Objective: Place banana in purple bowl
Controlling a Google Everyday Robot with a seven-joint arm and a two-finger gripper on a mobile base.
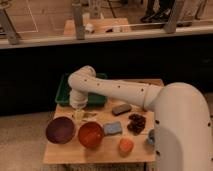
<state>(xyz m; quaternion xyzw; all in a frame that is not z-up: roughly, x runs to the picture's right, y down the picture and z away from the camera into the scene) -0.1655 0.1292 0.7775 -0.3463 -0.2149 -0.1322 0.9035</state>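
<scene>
The purple bowl stands at the front left of the wooden table, round and dark. The banana shows as a slim yellowish piece lying on the table just behind the two bowls. My gripper hangs from the white arm and points down. Its tip is above the table, near the banana's left end and behind the purple bowl's right rim. I cannot tell whether it touches the banana.
An orange-red bowl sits right of the purple one. A green tray stands behind the gripper. A blue sponge, a dark bar, a dark brown cluster, an orange fruit and a blue cup lie to the right.
</scene>
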